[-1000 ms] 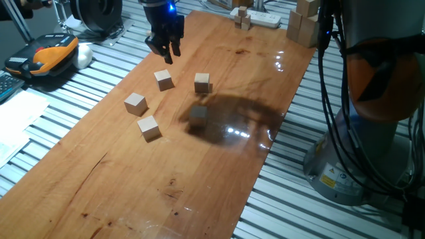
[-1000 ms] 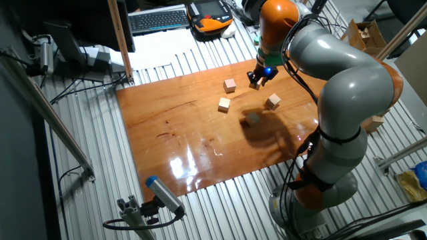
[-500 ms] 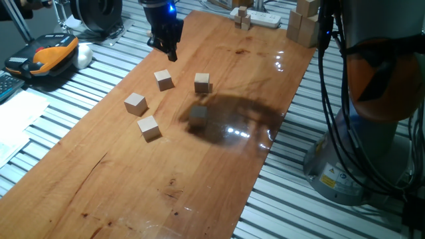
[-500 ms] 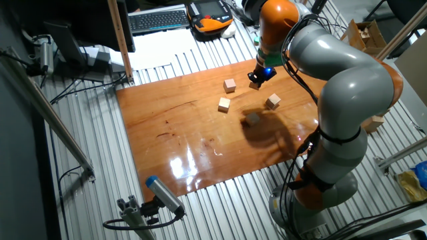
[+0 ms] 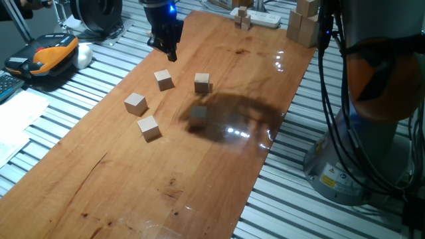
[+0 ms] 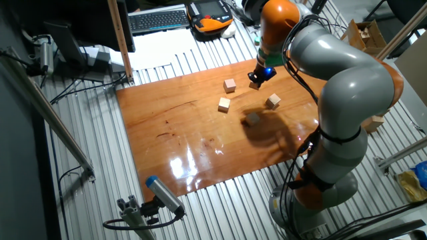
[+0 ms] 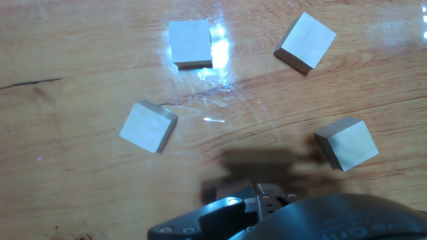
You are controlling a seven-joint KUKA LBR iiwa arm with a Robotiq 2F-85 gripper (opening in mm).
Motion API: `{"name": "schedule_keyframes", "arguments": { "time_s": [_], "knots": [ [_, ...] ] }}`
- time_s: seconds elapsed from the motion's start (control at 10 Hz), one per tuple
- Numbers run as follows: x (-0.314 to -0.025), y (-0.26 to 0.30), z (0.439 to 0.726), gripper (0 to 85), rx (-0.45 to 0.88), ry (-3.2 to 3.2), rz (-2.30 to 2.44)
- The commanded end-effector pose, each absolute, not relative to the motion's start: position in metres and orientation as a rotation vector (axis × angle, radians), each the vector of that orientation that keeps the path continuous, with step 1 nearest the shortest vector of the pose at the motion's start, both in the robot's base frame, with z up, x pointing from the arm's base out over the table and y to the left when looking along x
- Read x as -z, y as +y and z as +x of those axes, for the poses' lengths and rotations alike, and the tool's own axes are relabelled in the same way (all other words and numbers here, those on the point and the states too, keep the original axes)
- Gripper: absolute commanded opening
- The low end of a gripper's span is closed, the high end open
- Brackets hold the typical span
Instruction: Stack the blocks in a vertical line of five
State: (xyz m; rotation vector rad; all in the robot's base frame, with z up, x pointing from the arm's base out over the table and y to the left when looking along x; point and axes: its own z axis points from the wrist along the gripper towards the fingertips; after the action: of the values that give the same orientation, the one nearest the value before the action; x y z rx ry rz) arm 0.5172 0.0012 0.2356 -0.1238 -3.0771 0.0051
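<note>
Five small tan blocks lie apart on the wooden board (image 5: 119, 192): one (image 5: 163, 79) nearest the gripper, one (image 5: 202, 82) to its right, two (image 5: 135, 103) (image 5: 149, 127) nearer the front left, and one (image 5: 198, 114) in the arm's shadow. My gripper (image 5: 172, 56) hangs above the board's far left edge, just behind the nearest block, fingers together with nothing between them. The other fixed view shows the gripper (image 6: 256, 79) over that block (image 6: 254, 85). In the hand view the dark hand housing (image 7: 280, 217) fills the bottom and several blocks (image 7: 190, 43) (image 7: 304, 42) (image 7: 148, 127) (image 7: 346, 144) lie below.
A white power strip (image 5: 262, 16) with tiny wooden pieces (image 5: 242, 18) and larger pale blocks (image 5: 303, 23) sit at the board's far end. An orange-black device (image 5: 50, 53) lies off the left edge. The arm's base (image 5: 372, 99) and cables stand at the right.
One second ago the fingers stood spread; they have since come together on nothing. The blocks have not moved, and the last half second shows no difference.
</note>
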Motion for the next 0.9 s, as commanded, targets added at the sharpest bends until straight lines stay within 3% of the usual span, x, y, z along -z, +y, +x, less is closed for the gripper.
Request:
{"name": "schedule_keyframes", "arguments": {
  "time_s": [0.0,0.8],
  "knots": [
    [-0.2354,0.0013,0.5173,0.0,0.002,-3.08,-0.129],
    [-0.2343,0.0063,0.5185,0.0,-0.039,-3.092,-0.167]
  ]
}}
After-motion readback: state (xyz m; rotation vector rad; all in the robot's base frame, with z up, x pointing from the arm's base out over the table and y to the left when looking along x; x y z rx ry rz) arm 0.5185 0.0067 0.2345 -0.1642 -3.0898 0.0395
